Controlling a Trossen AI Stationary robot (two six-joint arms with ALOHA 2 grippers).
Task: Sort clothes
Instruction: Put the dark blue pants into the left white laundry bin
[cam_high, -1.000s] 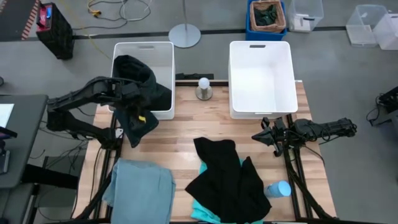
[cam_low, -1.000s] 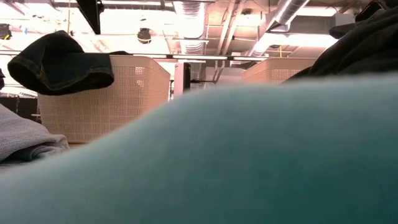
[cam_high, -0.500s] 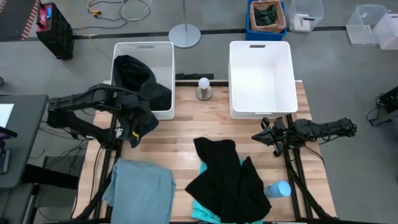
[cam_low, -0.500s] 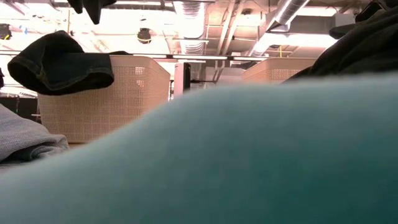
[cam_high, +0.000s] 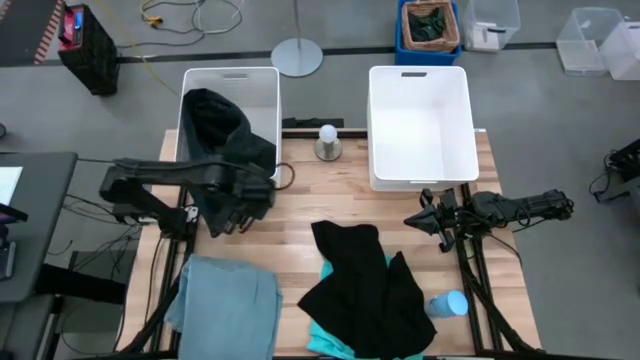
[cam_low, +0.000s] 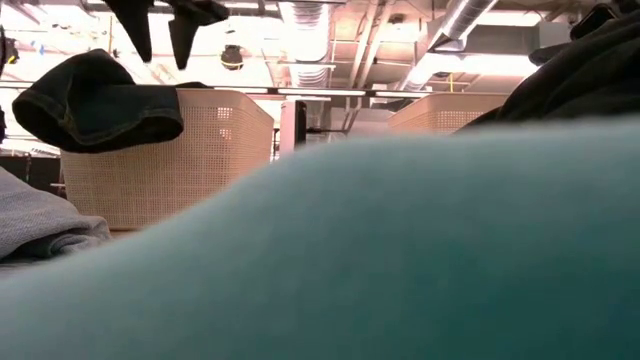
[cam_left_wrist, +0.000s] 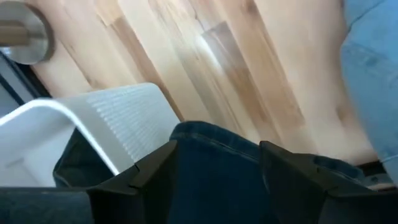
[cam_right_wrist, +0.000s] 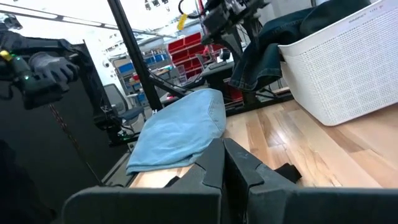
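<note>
A dark teal-green garment (cam_high: 225, 130) fills the left white bin (cam_high: 262, 95) and hangs over its near wall onto the table's far left. My left gripper (cam_high: 243, 208) stands open above that hanging part, pointing down; in the low view its fingertips (cam_low: 158, 35) are only just above the garment (cam_low: 95, 100). A black garment (cam_high: 365, 290) lies at the near centre on a bright turquoise one (cam_high: 325, 342). A grey-blue garment (cam_high: 225, 305) lies at the near left. My right gripper (cam_high: 415, 218) waits shut and level at the right edge.
The right white bin (cam_high: 420, 125) stands at the far right. Between the bins stands a small metal stand (cam_high: 327, 143). A light blue cylinder (cam_high: 447, 304) lies at the near right. Bare wood (cam_high: 300, 205) shows at the centre. The turquoise cloth (cam_low: 400, 250) blocks most of the low view.
My left gripper has gone from over the left bin's near wall toward the table's right and near edges and a little down, rolling about its own axis. It has stayed open. The dark teal-green garment stays draped over the bin.
</note>
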